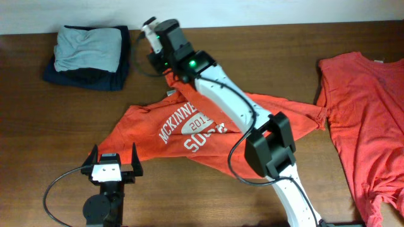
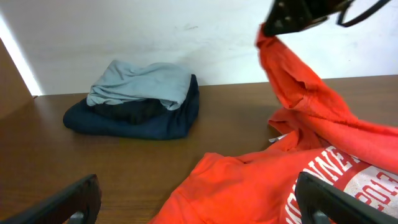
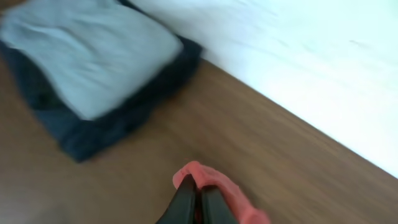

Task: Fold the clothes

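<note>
We see the right gripper (image 3: 199, 202) pinched shut on a fold of the orange-red cotton T-shirt (image 1: 142, 129), its 2 fingers pressed together with the fabric bulging out at their tips. That corner is raised off the brown wooden table (image 1: 57, 120), and cloth hangs down from it in a twisted strip. The rest of the shirt lies spread across the middle of the table, with its white "McKinney" lettering facing up. The left gripper (image 1: 114, 161) hovers well above the table at the near edge, just beside the shirt's sleeve. Its jaws are spread wide and hold nothing. A 2nd orange-red T-shirt (image 1: 366, 107) lies flat at the right end of the table, plain side up, its sleeve touching the 1st. A folded stack of dark navy and pale grey garments (image 1: 88, 53) rests at the far left, near the white wall (image 2: 155, 31).
</note>
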`<state>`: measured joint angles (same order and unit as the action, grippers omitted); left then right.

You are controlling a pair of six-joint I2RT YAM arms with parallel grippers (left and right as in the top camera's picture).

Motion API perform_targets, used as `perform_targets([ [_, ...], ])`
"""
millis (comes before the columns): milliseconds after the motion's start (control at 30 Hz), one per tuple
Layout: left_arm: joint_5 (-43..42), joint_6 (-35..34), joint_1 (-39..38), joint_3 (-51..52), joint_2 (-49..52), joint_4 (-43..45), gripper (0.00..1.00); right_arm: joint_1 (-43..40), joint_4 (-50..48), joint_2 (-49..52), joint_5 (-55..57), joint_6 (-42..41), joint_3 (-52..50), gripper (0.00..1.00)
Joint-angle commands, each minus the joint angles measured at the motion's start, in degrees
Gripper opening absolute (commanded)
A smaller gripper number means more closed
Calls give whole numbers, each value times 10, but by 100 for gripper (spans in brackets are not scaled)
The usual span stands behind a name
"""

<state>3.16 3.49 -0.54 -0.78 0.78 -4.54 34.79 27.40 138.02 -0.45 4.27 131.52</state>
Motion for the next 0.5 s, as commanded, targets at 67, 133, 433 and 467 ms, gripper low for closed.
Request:
perform_targets([
  [67,-4,7,-2,2,-4,-1,99,-77,10,1,17,2,12,4],
  [133,-4,7,-2,2,-4,-1,99,-109,12,1,13,2,12,4],
  [433,-4,7,-2,2,-4,-1,99,-162,-19,5,-24,3,11,4],
  [467,-4,7,-2,2,-4,0,99,-164,-29,8,-24,2,11,4],
])
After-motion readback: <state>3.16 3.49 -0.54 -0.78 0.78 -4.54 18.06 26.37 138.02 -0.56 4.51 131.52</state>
